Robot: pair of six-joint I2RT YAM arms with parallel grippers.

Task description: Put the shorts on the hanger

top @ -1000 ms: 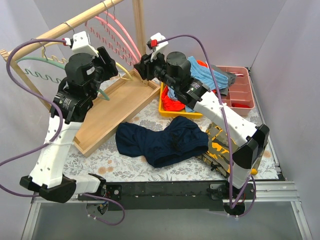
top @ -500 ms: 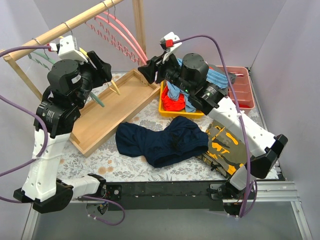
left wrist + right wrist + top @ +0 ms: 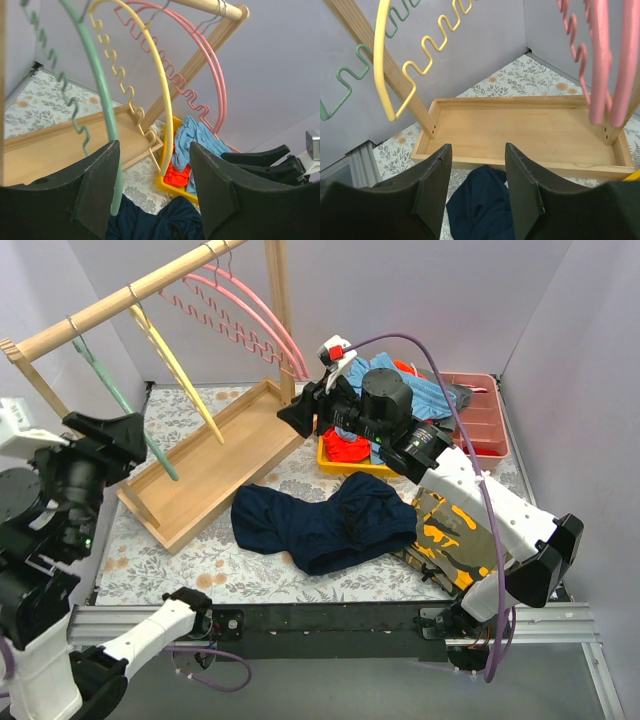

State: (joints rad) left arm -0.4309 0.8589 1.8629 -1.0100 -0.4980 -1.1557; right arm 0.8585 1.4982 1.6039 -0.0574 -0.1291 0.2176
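Shorts: the shorts (image 3: 320,520) lie crumpled on the tabletop (image 3: 260,575) at near centre, just right of the wooden tray (image 3: 215,465), their right edge touching a camouflage garment (image 3: 445,525).
Hanger: the hanger (image 3: 119,400) hangs at the left end of the wooden rail (image 3: 120,300), left of a yellow hanger (image 3: 180,370) and the pink hangers (image 3: 245,315).
Left pincer: the left pincer (image 3: 154,150) is spread, with the mint arch running down between its fingers, just beside the left one; whether they touch cannot be told.
Right pincer: the right pincer (image 3: 477,150) is spread and holds nothing, raised above the tray's near rim with the shorts below it.
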